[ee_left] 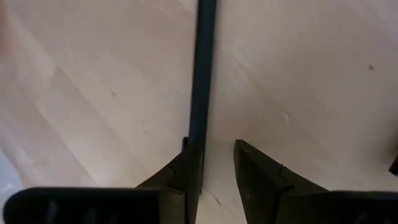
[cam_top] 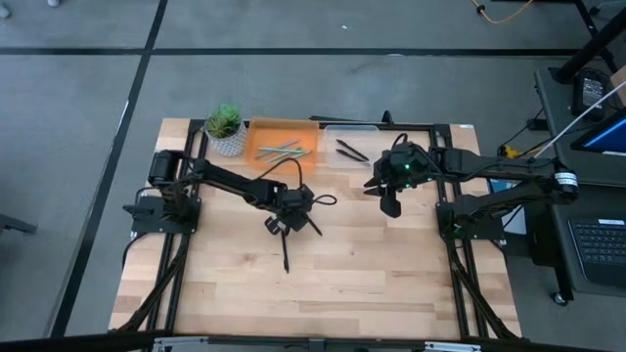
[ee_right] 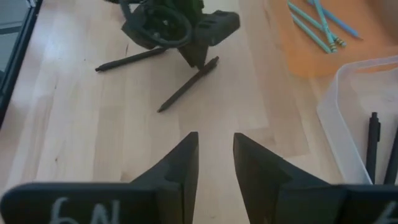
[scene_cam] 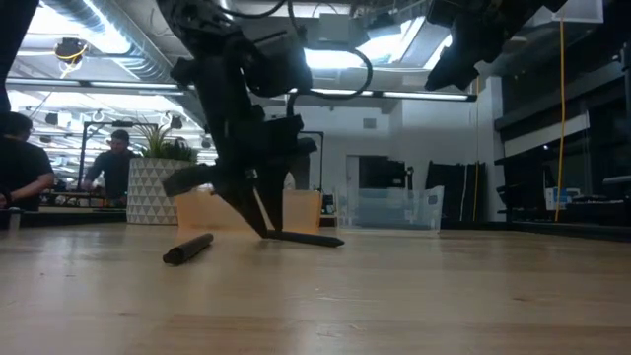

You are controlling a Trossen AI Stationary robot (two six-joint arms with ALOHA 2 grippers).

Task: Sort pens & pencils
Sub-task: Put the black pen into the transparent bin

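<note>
Pencils [cam_top: 282,150] fill the orange tray [cam_top: 256,130], apparently two dark pens [ee_right: 155,74] remain; left gripper [cam_top: 285,228] open astride one, right gripper [cam_top: 389,203] open, empty.

The dark pen [ee_left: 200,81] runs off the left wrist view; its far tip is perhaps hidden.

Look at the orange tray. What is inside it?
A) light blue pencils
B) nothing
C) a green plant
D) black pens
A: in the high view the orange tray holds a few light blue pencils, while the black pens lie in the clear bin beside it.
</note>
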